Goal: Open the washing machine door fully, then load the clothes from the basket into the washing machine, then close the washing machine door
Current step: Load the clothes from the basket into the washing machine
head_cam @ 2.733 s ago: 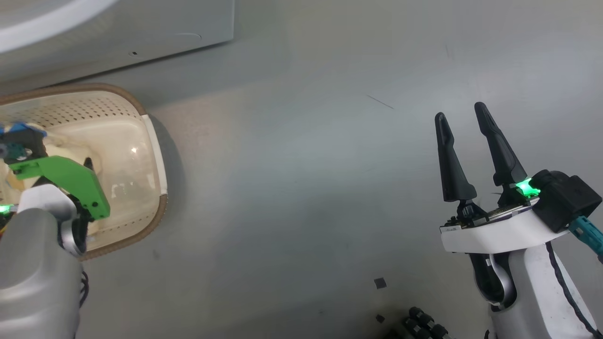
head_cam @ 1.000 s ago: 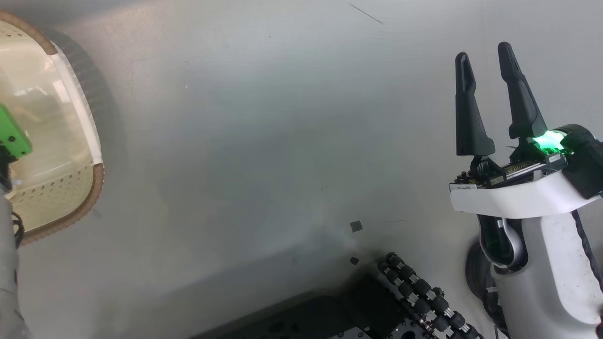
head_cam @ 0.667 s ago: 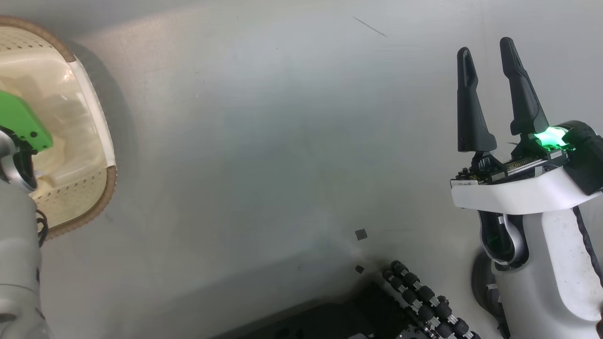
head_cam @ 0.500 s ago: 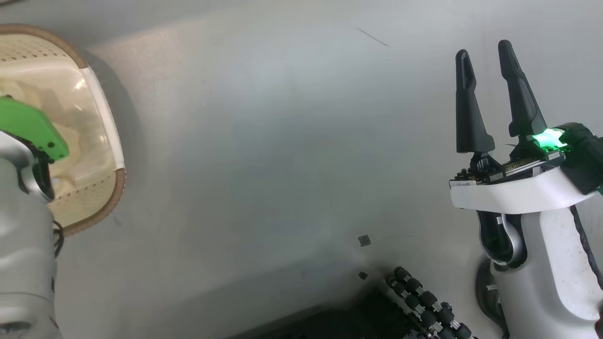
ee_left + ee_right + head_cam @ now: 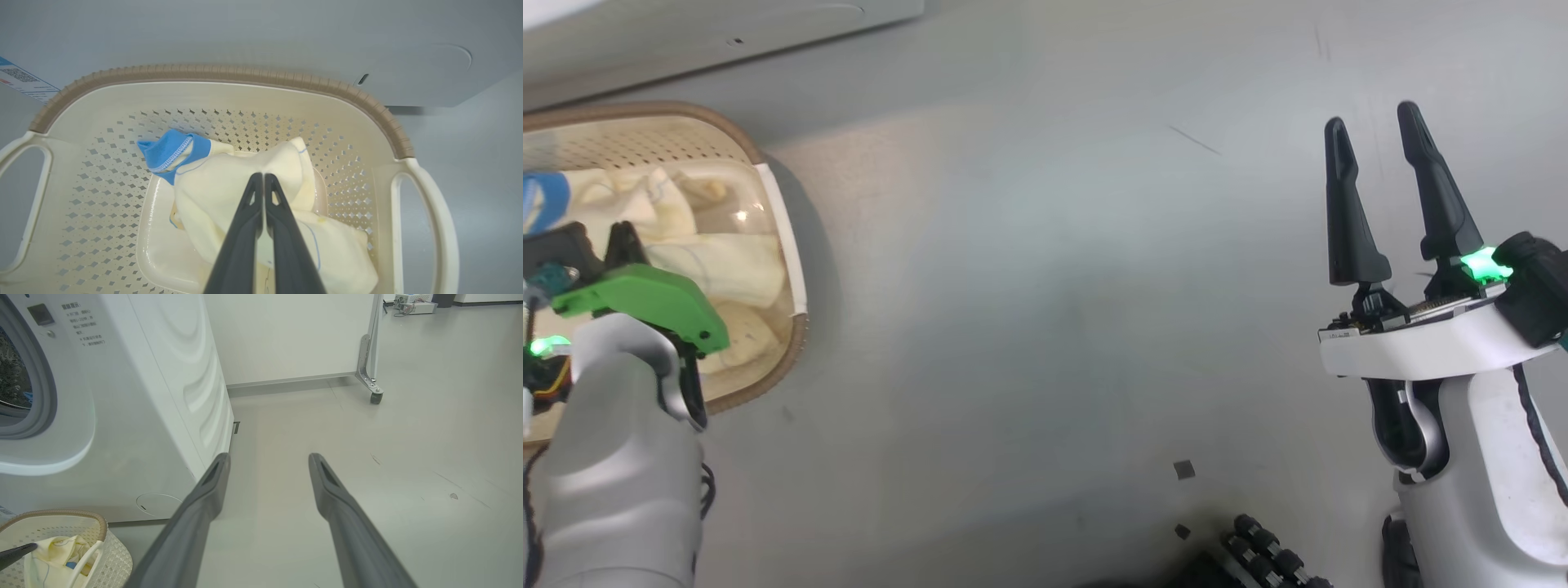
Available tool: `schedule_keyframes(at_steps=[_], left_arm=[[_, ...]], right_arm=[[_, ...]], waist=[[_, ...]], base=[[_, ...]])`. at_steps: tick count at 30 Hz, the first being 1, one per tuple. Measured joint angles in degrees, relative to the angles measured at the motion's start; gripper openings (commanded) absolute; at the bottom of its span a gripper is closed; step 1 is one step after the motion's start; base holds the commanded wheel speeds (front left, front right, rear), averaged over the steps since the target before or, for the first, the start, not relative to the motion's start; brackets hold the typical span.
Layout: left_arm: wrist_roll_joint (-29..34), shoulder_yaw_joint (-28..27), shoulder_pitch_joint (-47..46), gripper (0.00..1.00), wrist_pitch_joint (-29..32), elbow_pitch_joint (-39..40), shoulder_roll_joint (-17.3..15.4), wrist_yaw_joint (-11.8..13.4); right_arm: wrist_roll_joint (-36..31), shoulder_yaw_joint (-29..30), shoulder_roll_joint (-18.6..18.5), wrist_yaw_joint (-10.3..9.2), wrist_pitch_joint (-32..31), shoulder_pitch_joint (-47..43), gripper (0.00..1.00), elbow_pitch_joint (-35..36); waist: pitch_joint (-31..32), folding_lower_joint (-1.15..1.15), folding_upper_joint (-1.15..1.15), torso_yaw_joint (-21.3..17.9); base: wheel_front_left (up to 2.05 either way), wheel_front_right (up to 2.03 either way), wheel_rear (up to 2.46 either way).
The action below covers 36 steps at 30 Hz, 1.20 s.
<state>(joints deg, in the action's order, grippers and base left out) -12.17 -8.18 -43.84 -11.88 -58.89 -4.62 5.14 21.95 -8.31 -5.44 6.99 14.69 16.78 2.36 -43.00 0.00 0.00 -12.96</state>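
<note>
On the grey floor (image 5: 1054, 286), right at the foot of the washing machine (image 5: 122, 416), stands the basket (image 5: 220, 73). Its brown rim sits near the machine's white front panel and a pale side handle (image 5: 425, 228) shows at either end. The clothes (image 5: 229, 179) lie inside the basket: pale yellow fabric with thin blue outlines, heaped on the basket bottom, with one blue cuff (image 5: 171, 153) resting against the perforated far wall. The left pincer (image 5: 263, 176) reaches down into the basket. Its two dark fingers are pressed together with no gap, and the yellow fabric is gathered into a peak at their tips, so it is clamped on a fold of the clothes. The rest of the garment sags from that peak onto the basket bottom. The right pincer (image 5: 1370, 116) is over bare floor, well apart from the basket, its fingers spread wide and holding nothing. From the right wrist view the machine's front is seen at an angle. The grey ring (image 5: 45, 396) is uncovered, and a part of the steel drum (image 5: 12, 384) is visible inside it. A blue-and-white sticker (image 5: 20, 79) sits low on the machine panel just beyond the basket rim. Further back along the floor, a white panel (image 5: 294, 335) stands on a bracket with a caster (image 5: 376, 397). Whether the basket rim touches the machine cannot be told.
</note>
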Motion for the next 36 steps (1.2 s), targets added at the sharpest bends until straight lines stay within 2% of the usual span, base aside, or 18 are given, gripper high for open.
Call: schedule_keyframes(at_steps=[3, 16, 25, 36], left_arm=[[0.0, 0.5, 1.4, 0.00, -2.4, 0.2, 0.8, -0.5], [0.2, 1.9, 7.8, 0.00, -2.4, 4.8, 1.9, -2.5], [1.6, 2.6, 12.4, 0.00, -2.4, 17.1, 2.0, -3.4], [3.3, 3.1, 20.8, 0.00, -2.4, 25.4, 2.2, -3.5]], right_arm=[[-0.4, -0.1, -0.3, -0.01, 0.0, -1.0, 1.00, -0.8], [-1.0, -0.1, -1.8, 0.00, 0.0, -5.8, 1.00, -3.7], [-1.4, -0.1, -1.9, -0.01, 0.0, -8.9, 1.00, -5.5], [-1.7, -0.2, -1.6, 0.00, 0.0, -13.0, 1.00, -7.3]], waist=[[2.0, 0.00, 0.00, 1.0], [11.6, 0.00, 0.00, 5.0], [18.5, 0.00, 0.00, 7.2], [26.1, -0.01, 0.00, 8.8]], base=[[0.00, 0.00, 0.00], [0.00, 0.00, 0.00], [0.00, 0.00, 0.00], [0.00, 0.00, 0.00]])
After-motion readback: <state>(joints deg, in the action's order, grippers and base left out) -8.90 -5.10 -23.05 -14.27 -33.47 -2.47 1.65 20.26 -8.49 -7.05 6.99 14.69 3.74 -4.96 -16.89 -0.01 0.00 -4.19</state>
